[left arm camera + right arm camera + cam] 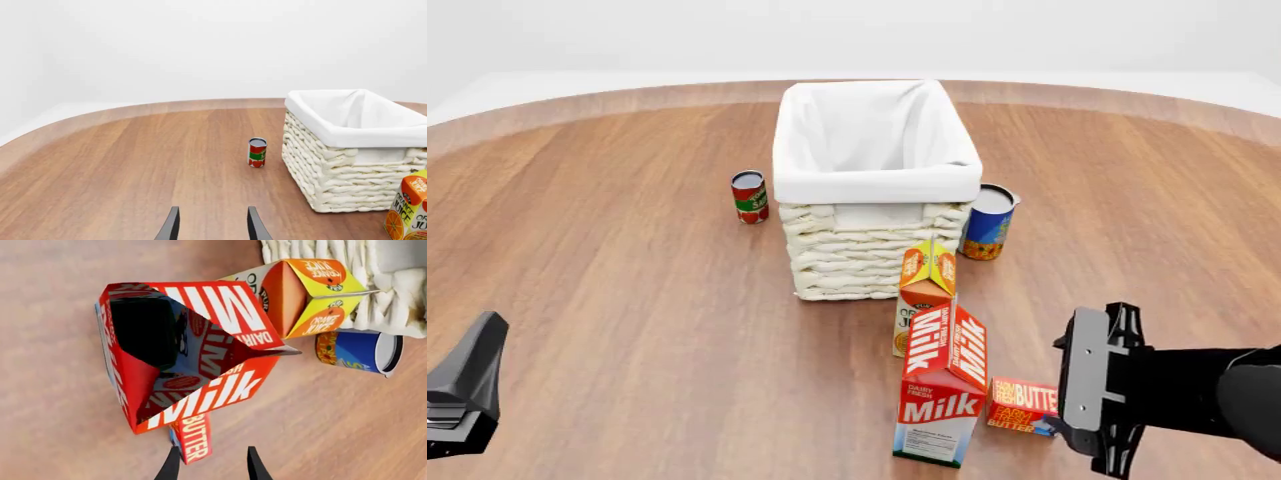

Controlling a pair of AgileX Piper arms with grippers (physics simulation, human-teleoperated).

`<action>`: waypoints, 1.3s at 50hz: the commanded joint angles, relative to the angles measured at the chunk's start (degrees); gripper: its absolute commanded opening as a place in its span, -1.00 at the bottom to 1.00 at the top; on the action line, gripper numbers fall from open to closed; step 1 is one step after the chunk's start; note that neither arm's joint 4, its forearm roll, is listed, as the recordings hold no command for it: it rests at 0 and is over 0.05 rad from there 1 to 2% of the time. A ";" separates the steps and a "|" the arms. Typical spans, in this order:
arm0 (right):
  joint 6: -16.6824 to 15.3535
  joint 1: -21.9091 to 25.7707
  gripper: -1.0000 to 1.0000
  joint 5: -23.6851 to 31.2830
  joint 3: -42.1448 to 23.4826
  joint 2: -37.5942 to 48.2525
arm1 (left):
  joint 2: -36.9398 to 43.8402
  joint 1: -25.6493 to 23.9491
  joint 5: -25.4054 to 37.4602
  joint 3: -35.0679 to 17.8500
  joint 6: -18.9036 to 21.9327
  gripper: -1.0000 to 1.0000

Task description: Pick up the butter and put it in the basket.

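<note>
In the front view, the nearest thing to me is the right gripper (1104, 392), at the lower right of the frame. It is seen from behind, so there I cannot tell how its jaws stand. Just left of it the butter (1022, 404) lies flat on the table (614, 300), partly hidden behind the gripper body. The milk carton (944, 385) stands upright directly left of the butter, and the orange juice carton (926, 292) stands behind the milk, close to the front wall of the basket (874, 215). A red can (749, 196) is at the left of the basket and a blue can (989, 221) at its right. Only a dark part of the left arm (465, 388) shows at the lower left edge.

In the left wrist view, I see the left gripper (211, 224) at the bottom, jaws spread apart with nothing between them. The red can is at mid frame, the basket at the right.

In the right wrist view, the right gripper's jaws are spread, and the end of the butter lies just at the left fingertip (171, 466). I cannot tell if it touches. The milk carton fills the centre.
</note>
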 commanded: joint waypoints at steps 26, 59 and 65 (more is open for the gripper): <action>3.00 1.73 1.00 -9.86 2.76 8.77 | 0.00 0.00 0.00 0.00 0.00 1.00; 3.92 1.67 1.00 -16.35 4.74 14.54 | 0.00 0.00 0.00 0.00 0.00 1.00; 4.20 1.58 1.00 -16.96 4.46 15.25 | 0.00 0.00 0.00 0.00 0.00 1.00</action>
